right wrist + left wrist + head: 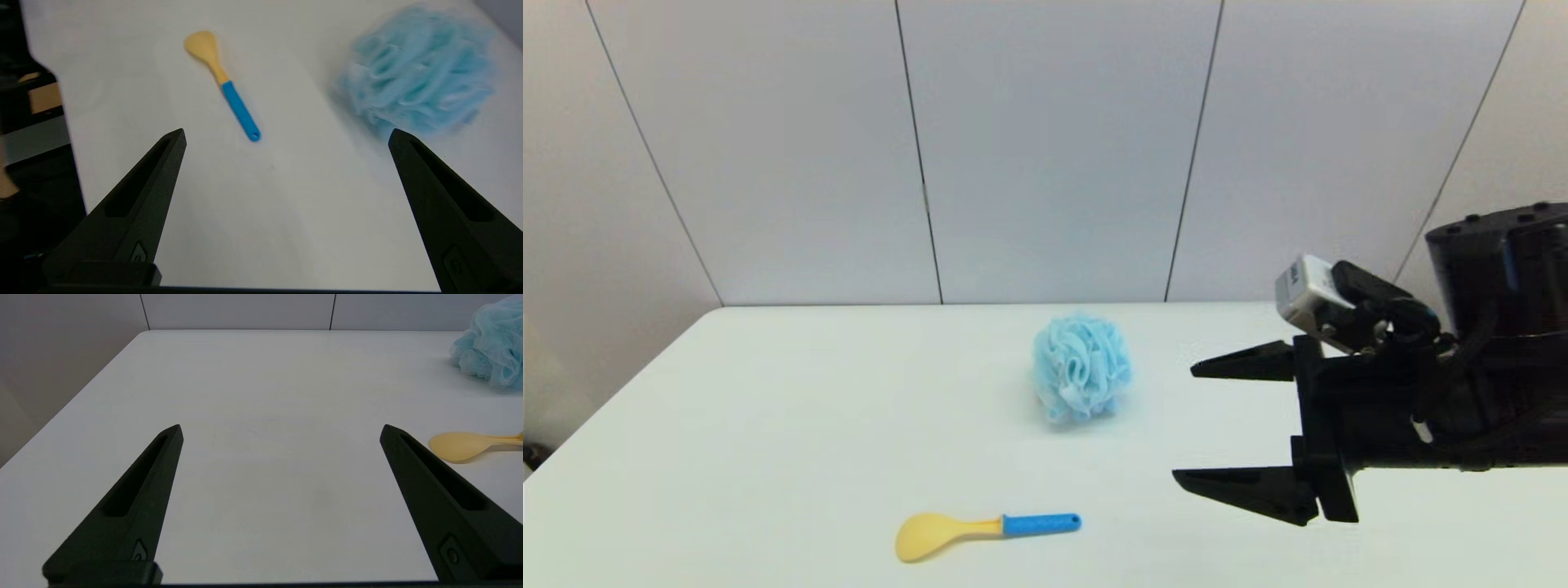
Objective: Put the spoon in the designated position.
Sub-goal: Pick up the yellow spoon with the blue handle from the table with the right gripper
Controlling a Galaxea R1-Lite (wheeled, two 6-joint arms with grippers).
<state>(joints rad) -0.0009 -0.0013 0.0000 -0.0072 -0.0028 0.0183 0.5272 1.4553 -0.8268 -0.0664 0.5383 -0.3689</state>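
Spoon: the spoon (pixel 984 531) lies flat near the front edge of the white table (pixel 768 425), yellow bowl to the robot's left, blue handle to its right.
Bath puff: the puff (pixel 1082 378) sits behind the spoon, apart from it.
Right gripper: the right gripper (pixel 1188 425) hangs above the table, right of both items, its 2 fingers spread wide, holding nothing.
Left gripper: the left gripper (pixel 281 430) is low over bare table, fingers wide apart, empty.
Risk: the thin, flat handle may skid away from closing fingers; a wide approach could brush the puff.
Hidden: no marked target spot shows; the left arm is outside the head view.
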